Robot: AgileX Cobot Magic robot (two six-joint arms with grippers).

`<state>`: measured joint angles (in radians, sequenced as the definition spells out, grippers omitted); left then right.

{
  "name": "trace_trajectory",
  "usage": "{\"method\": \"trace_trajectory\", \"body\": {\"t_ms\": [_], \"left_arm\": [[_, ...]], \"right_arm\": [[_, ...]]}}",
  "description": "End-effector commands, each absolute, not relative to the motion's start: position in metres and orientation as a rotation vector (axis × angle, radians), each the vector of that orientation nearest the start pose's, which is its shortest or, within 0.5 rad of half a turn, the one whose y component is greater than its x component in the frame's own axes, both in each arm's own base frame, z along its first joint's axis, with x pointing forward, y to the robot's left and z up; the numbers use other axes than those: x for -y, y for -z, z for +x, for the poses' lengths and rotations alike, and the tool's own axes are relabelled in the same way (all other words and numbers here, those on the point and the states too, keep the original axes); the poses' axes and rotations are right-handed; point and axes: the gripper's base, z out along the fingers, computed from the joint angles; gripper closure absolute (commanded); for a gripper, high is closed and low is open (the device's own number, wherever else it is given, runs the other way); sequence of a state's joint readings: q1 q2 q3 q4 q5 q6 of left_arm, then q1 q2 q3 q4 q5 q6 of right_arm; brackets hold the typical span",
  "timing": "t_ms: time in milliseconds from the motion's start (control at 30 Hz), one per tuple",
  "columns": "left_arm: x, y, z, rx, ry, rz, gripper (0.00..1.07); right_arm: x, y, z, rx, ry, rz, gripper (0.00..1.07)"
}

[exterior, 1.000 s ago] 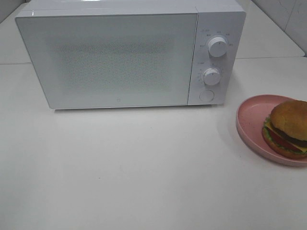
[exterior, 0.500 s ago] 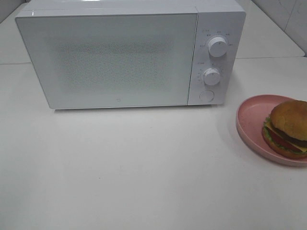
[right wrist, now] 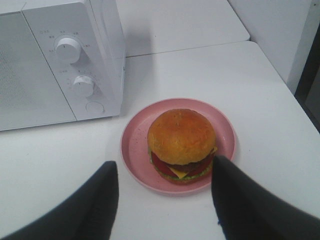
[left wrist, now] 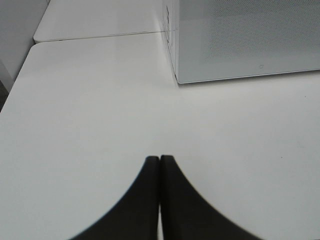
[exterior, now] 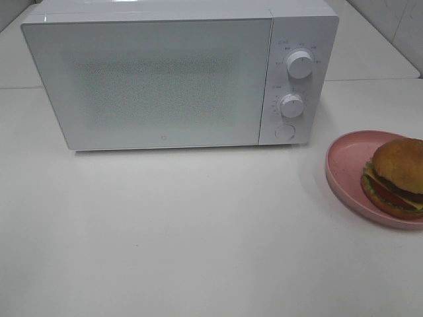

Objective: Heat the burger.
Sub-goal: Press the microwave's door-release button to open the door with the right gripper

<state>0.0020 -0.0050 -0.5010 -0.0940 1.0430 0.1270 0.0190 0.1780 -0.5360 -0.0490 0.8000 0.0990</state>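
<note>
**Worktop** (exterior: pixel 198 231): a white, matt surface that carries everything else; a seam crosses it behind the front of the oven.

**Microwave oven** (exterior: pixel 158 79): a white box at the back of the worktop, left of centre in the high view. Its door is shut and takes up most of the front, with a fine dotted screen in the middle. A narrow control panel forms the right end.

**Pink speckled plate** (exterior: pixel 347 162): flat on the worktop, to the right of the oven and nearer the front edge, apart from the oven. The high view cuts it off at the right.

**Burger** (exterior: pixel 398 175): upright on the plate, toward the plate's right side. A golden-brown domed bun sits over the dark patty, yellow cheese, red tomato and green lettuce. Nothing touches it.

**Right pincer** (right wrist: pixel 164 162): two dark fingers part open and holding nothing. In the right wrist view the burger and plate show between them, clear of both fingers.

**Left pincer** (left wrist: pixel 159 160): dark fingers pressed together with nothing between them, over bare worktop near the oven's front left corner.

**Upper knob** (exterior: pixel 300 65), **lower knob** (exterior: pixel 291 105), **round button** (exterior: pixel 285 131): white controls stacked in that order down the panel.
</note>
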Motion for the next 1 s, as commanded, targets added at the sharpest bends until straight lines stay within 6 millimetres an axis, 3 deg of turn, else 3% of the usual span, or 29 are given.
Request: {"method": "trace_trajectory", "body": {"t_ms": [33,67,200,233,267,533,1000], "left_arm": [[0.008,-0.279,-0.008,-1.988,0.032,0.127,1.07],[0.008,-0.279,-0.008,-1.988,0.032,0.127,1.07],[0.008,-0.279,-0.008,-1.988,0.032,0.127,1.07],[0.008,-0.279,-0.008,-1.988,0.032,0.127,1.07],[0.008,-0.279,-0.008,-1.988,0.032,0.127,1.07],[0.008,-0.279,-0.008,-1.988,0.032,0.127,1.07],[0.008,-0.279,-0.008,-1.988,0.032,0.127,1.07]], "right_arm": [[0.003,-0.314,0.043,-1.9,-0.01,0.063,0.51],[0.002,-0.315,0.056,-1.914,-0.01,0.06,0.52],[0.002,-0.314,0.072,-1.947,-0.009,0.057,0.52],[0.002,-0.312,0.085,-1.977,-0.008,0.056,0.52],[0.002,-0.312,0.085,-1.977,-0.008,0.056,0.52],[0.0,-0.3,0.139,-2.033,-0.012,0.045,0.52],[-0.002,-0.28,0.194,-2.004,-0.034,0.037,0.52]]}}
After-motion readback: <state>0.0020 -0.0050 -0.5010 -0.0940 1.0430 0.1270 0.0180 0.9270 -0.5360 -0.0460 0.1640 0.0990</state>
